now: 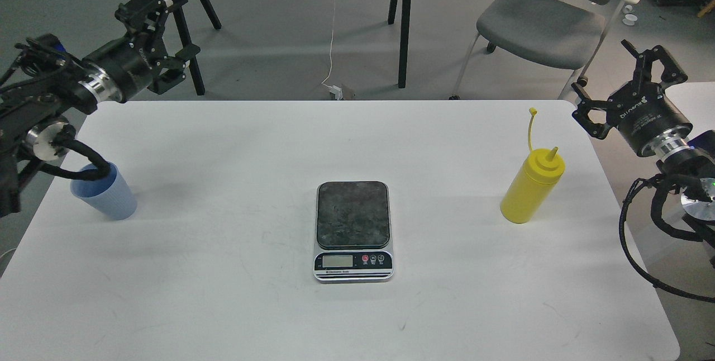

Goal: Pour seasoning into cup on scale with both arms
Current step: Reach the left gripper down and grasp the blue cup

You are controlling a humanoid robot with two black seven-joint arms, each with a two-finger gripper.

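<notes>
Both grippers spread wide and holding nothing: left black two-finger gripper [167, 37] up past the far-left table corner, right black two-finger gripper [628, 79] off the right edge, fingers fanned apart. Nothing grabbed yet, so basically at square one.

Pale blue ribbed plastic cup [107, 193] sitting upright near the left edge of the white table [223, 305], partly tucked behind the left arm's black cable loop [84, 154]. Well apart from the small flat kitchen scale with the dark mottled plate [353, 214], parked dead centre and bare. Yellow plastic squeeze bottle with the cone nozzle [530, 189] standing upright over on the right, cap strap [531, 126] sticking straight up, near the right gripper but not touching.

Plenty that could go sideways, probably:
- Cable loop hanging right at the cup rim, so could snag or tip it on the way down.
- Light tapered cup, easy to knock over or squash if clamped hard.
- Small weighing plate, so easy to land the cup half off it.
- Squeezy bottle, so too firm a grip could squirt early.
- Loose strap could flop across the nozzle mid-pour.
- Both arms meeting over the scale, so collision risk.
</notes>
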